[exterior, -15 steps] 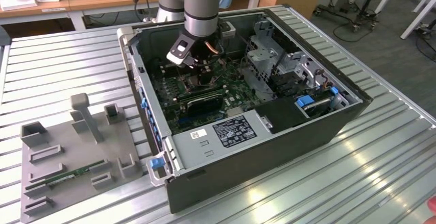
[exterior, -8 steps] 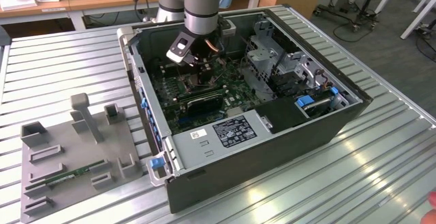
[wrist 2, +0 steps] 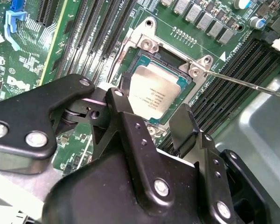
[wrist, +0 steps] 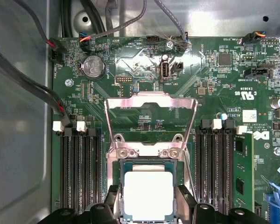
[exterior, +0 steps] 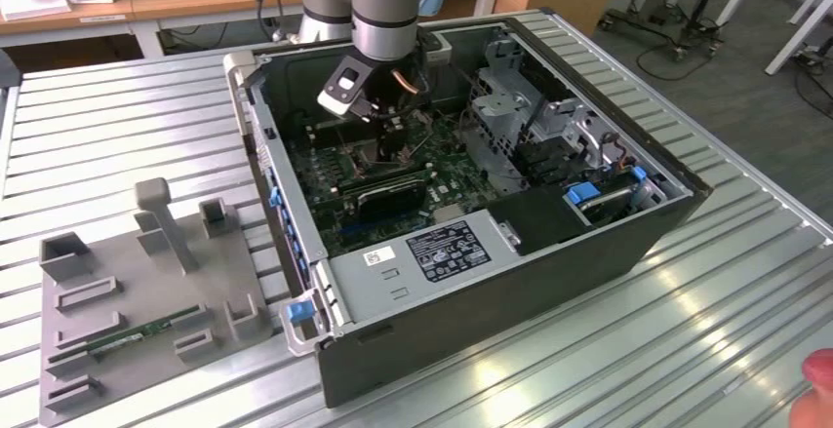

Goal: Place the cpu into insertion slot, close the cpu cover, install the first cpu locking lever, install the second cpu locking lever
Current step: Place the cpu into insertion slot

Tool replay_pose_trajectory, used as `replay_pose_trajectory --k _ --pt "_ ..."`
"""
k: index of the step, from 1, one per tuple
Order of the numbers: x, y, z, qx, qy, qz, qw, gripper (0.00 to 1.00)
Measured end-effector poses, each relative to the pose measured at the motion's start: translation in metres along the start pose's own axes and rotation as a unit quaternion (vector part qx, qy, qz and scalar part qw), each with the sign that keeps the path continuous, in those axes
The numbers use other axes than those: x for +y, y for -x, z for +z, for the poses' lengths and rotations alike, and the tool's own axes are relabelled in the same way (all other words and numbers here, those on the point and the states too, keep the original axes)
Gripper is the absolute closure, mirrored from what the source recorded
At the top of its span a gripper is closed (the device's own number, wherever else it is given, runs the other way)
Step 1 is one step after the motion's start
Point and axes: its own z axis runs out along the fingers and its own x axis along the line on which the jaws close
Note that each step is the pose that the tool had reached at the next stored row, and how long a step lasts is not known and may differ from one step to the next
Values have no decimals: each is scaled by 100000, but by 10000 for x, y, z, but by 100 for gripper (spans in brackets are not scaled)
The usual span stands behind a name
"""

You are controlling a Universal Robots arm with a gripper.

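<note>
cpu (wrist: 148, 196) | square, flat, silvery-tan face, lying level in insertion slot (wrist: 147, 166) on green board | cpu cover (wrist: 151, 101) flipped up, off the chip | my gripper (wrist 2: 148, 105) spread wide, fingers flanking the chip, I see nothing gripped

One cpu (wrist: 148, 195), one cpu cover (wrist: 150, 101), one insertion slot (wrist 2: 163, 57), one computer case (exterior: 521, 291)

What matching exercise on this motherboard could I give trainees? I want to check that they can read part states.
Things:
1 cpu
2 cpu cover
3 coin cell battery
4 memory stick

States:
A swung open
B round and silver
C seated in the insertion slot
D long and green

Pairs: 1-C, 2-A, 3-B, 4-D
</note>
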Motion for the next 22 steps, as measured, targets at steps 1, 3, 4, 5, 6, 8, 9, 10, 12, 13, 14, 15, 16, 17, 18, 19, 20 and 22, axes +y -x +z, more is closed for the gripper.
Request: replay_pose_trajectory --k 1,3,4,5,6,8,9,10,12,13,14,15,16,17,18,19,20,22 --pt "0 0 -2 -14 -8 -3 100000 40" --pt "0 0 -3 -9 -8 -3 100000 40" --pt "0 0 -4 -9 -6 -2 100000 40" --pt "0 0 -5 -12 -7 -6 100000 40" --pt "0 0 -6 -11 -7 -4 100000 40" --pt "0 0 -28 -3 -14 -4 100000 40" --pt "1 -1 -40 -1 -13 -4 100000 40" --pt "1 -1 -52 3 -10 -2 100000 40" --pt "1 -2 -75 6 -9 -1 100000 40" --pt "1 -2 -84 6 -9 -1 100000 40" --pt "2 -2 -86 13 -5 -4 100000 40" --pt "2 -2 -86 14 -5 -3 100000 40" --pt "2 -2 -86 18 -1 -2 100000 40" --pt "2 -2 -86 21 0 -3 100000 40" --pt "1 -2 -87 14 -6 -3 100000 40" --pt "2 -2 -87 9 -7 -5 100000 40" --pt "1 -2 -87 10 -6 -4 100000 40" --pt "1 -2 -88 9 -8 -4 100000 47"
